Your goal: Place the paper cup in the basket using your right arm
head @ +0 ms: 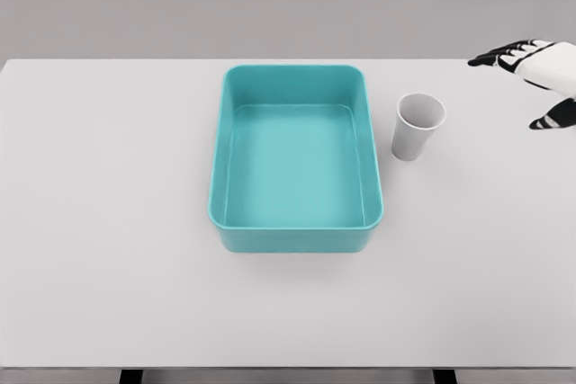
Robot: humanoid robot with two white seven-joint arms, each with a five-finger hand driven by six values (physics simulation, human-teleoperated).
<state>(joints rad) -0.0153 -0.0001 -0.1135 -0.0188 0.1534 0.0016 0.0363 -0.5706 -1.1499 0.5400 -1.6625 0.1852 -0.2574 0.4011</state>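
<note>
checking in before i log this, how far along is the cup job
Nothing is done yet: the cup stands upright on the table, just right of the basket, which holds nothing. In hand: the right hand is at the far right edge, fingers spread, apart from the cup and holding nothing. Left: reach the cup, grasp it, lift it and set it in the basket.

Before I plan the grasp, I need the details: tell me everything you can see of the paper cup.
The cup is plain white, paper-looking, tapering from a wide round rim down to a narrower base. It stands upright on the white table, mouth open, with nothing visible inside. It sits just right of the teal basket, near its far right corner, a narrow gap between them. Nothing touches it but the table. The right hand hovers apart, further right, fingers spread.
</note>
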